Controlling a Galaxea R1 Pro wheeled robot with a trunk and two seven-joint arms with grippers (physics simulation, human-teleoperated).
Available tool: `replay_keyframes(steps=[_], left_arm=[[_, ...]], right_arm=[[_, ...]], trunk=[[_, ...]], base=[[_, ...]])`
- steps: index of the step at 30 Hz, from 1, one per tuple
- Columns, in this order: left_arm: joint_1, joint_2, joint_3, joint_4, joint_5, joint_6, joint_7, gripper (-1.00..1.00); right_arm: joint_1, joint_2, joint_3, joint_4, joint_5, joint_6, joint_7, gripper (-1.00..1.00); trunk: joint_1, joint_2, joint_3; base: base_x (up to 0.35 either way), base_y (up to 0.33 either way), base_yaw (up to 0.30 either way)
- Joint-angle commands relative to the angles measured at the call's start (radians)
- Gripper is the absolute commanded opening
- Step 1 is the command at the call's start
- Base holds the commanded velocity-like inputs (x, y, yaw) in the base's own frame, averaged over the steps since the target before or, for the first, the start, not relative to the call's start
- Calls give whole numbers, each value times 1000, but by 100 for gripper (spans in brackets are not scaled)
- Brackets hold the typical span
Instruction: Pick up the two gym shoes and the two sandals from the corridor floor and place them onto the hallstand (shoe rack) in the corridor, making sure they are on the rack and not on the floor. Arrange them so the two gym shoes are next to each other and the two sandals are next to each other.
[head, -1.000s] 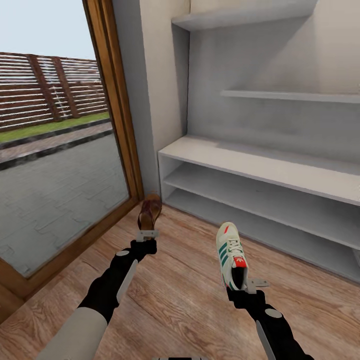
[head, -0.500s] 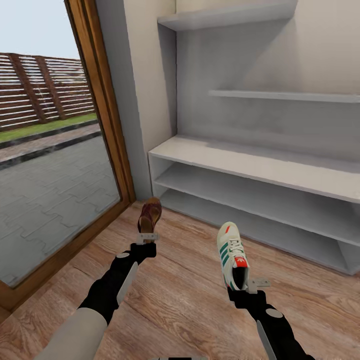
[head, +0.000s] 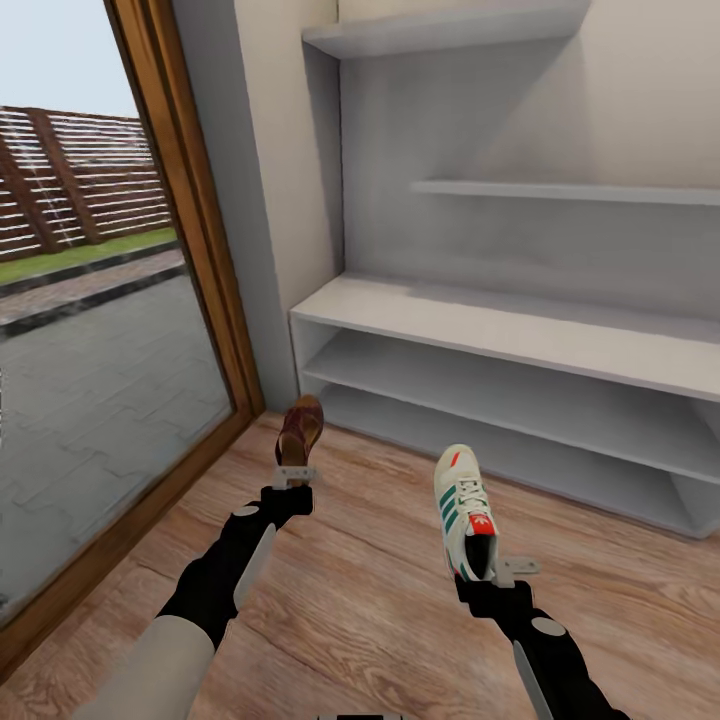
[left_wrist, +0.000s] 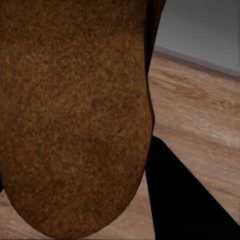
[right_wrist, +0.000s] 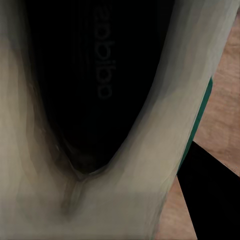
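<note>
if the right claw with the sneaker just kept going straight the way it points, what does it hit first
Likely the hallstand: the right claw aims the gym shoe forward toward its open shelf rows, so the toe would probably meet the front first. The floor between looks free, though depth is unclear.

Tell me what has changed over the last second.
Only the view moved: the camera swung right, so the hallstand and door frame slid left. The left gripper still holds the sandal, and the right gripper the gym shoe, both unchanged.
</note>
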Motion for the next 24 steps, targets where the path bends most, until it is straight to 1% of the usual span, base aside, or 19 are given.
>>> replay_keyframes(steps=[1, 12, 17, 20, 24], left_arm=[[0, 0, -1, -1, 7, 6, 0, -100], [0, 0, 0, -1, 7, 6, 1, -100], [0, 0, 0, -1, 7, 6, 1, -100], [0, 0, 0, -1, 7, 6, 1, -100], [-1, 0, 0, -1, 7, 6, 1, -100]], right_arm=[[0, 0, 0, -2, 0, 6, -1, -100], [0, 1, 0, -3, 0, 6, -2, -100], [0, 1, 0, -4, 0, 6, -2, -100], [0, 1, 0, -4, 0, 6, -1, -100], [0, 0, 0, -4, 0, 6, -2, -100]], trunk=[[0, 0, -1], [0, 0, -1], [0, 0, -1], [0, 0, -1], [0, 0, -1]], base=[[71, 293, -8], [18, 305, -2], [144, 286, -15], [212, 245, -144], [126, 120, -248]])
